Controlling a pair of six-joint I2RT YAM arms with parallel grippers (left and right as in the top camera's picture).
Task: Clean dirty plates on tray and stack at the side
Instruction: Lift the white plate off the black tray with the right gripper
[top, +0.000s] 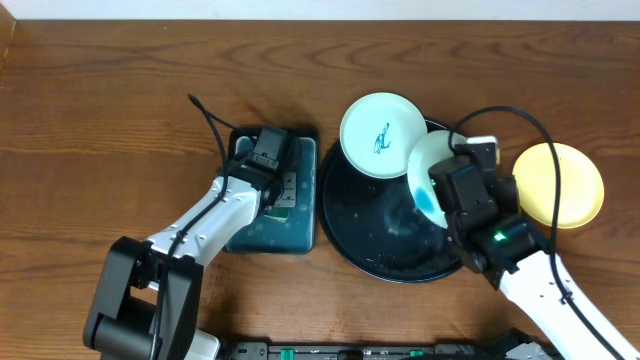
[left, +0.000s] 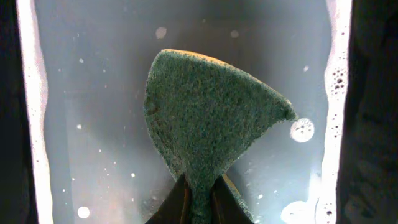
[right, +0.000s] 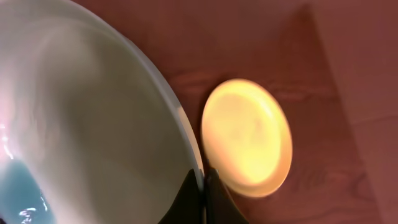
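The left pincer is clamped on the narrow end of a green sponge, which fans out above foamy water in the teal tray. That tray's right edge runs just beside the left rim of the black tray; whether they touch, I cannot tell.

The right pincer grips the rim of a pale plate, both fingers pinched on its edge. This plate is tilted up over the right half of the black tray, and a teal smear shows on its lower face.

A second pale plate, with a teal scribble at its middle, rests across the black tray's upper-left rim and overhangs the bench. Its right edge is close to the held plate.

The yellow plate lies flat on the bench to the right of the black tray, just past the right arm. Bare wood stretches wide on the left and along the far edge, with a narrower strip beyond the yellow plate.
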